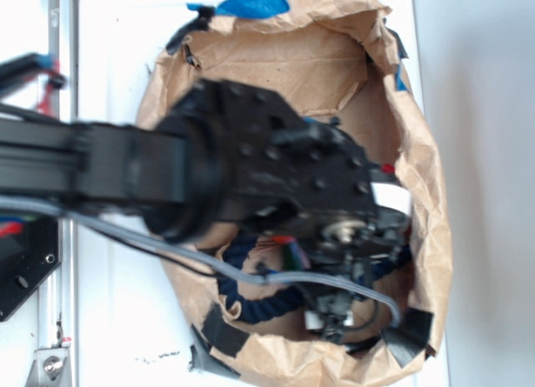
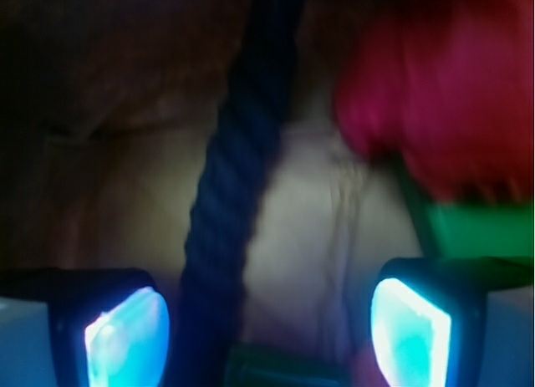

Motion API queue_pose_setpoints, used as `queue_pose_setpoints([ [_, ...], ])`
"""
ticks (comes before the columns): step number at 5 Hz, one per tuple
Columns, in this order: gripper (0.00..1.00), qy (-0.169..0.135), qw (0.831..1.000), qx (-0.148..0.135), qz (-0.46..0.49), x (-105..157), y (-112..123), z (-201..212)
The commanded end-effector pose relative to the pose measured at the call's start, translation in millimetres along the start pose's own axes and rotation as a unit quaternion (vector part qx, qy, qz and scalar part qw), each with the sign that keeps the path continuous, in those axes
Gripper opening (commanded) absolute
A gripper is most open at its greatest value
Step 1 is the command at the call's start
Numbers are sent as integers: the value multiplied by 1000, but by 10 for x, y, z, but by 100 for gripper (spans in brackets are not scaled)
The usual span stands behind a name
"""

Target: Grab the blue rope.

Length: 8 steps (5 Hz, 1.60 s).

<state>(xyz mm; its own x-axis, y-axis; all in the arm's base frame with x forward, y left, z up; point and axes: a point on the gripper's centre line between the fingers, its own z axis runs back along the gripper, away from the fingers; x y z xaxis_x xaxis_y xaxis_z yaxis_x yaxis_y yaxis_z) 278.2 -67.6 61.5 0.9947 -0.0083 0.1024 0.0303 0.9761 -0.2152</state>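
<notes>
Gripper: the black robot gripper (image 2: 267, 324) is low inside the bag, jaws standing wide, with its two glowing cyan-blue pads (image 2: 127, 337) at the bottom corners of the wrist view and nothing clamped between them.
Rope: the thick twisted dark navy rope (image 2: 230, 186) runs up the wrist view from between the pads, much nearer the left-hand pad than the right-hand one; whether it touches that pad is too blurred to call.
Rope, from outside: in the exterior view dark coils of the rope (image 1: 255, 308) show under the arm at the bottom of the bag.
Arm: the black robot arm (image 1: 125, 165) reaches in from the left of that view and hides most of the bag's floor, gripper included.
Cable: a thin grey cable (image 1: 201, 262) trails beneath the arm, separate from the rope.
Neighbours: a blurred red soft shape (image 2: 443, 86) with a green part (image 2: 481, 228) under it lies just beside the right-hand pad; what it is, I cannot tell.
Container: a crumpled brown paper bag (image 1: 430, 203), rim patched with bright blue tape (image 1: 251, 4), holds everything.
Progress: approach looks done, rope is inside the open jaws; closing on it and lifting are left, as I judge it.
Writing: none readable, no brands or labels.
</notes>
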Motion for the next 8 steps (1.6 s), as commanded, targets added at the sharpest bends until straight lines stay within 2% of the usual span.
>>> queue_pose_setpoints([
  [1,100,-22,1000,7,-9,116,-121,1],
  [2,100,-20,1000,3,-14,200,-174,-77],
  [3,100,0,999,8,-35,214,-328,-240],
  [5,100,18,998,44,-51,245,-562,-419],
  [6,0,17,998,42,-44,266,-534,-402],
  [8,0,0,999,30,-37,215,-441,-290],
])
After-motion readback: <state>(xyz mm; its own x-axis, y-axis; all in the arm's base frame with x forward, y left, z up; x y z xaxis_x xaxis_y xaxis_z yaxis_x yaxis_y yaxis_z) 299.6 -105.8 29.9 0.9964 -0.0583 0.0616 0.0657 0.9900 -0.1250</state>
